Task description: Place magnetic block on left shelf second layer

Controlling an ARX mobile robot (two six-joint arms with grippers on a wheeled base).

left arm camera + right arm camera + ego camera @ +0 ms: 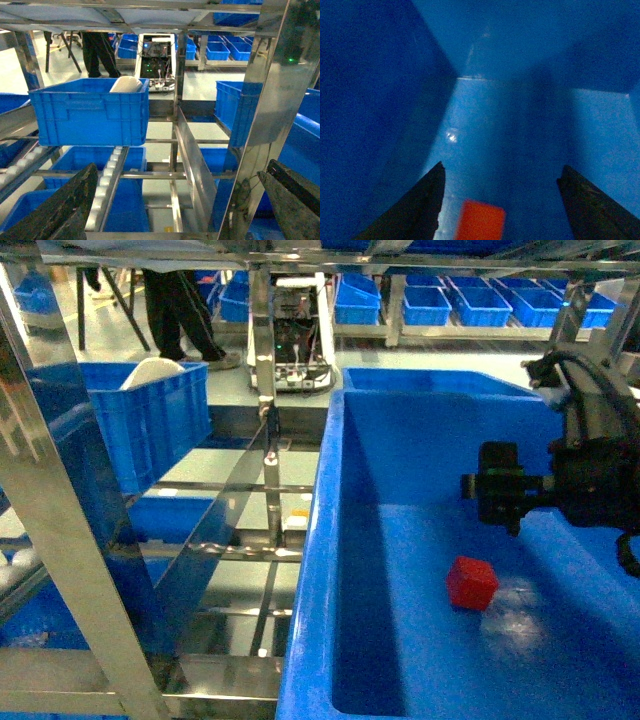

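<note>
The magnetic block (472,583), a small red cube, lies loose on the floor of the large deep blue tub (315,540) that sits in the steel rack. My right gripper (490,487) hangs inside the tub above and just behind the cube, open, touching nothing. In the right wrist view the cube (480,220) shows at the bottom edge, nearer the left finger, below the open right gripper (502,172), with the tub's walls (370,100) all around. The left gripper (181,167) is open and empty, facing the rack from outside. It is out of the head view.
A smaller blue crate (150,420) holding a white object rests on the rack's left bay (90,110). Shiny steel uprights (60,540) (265,100) and a roller rail (107,185) stand close to the left gripper. Behind are a person (185,300) and rows of blue crates (480,300).
</note>
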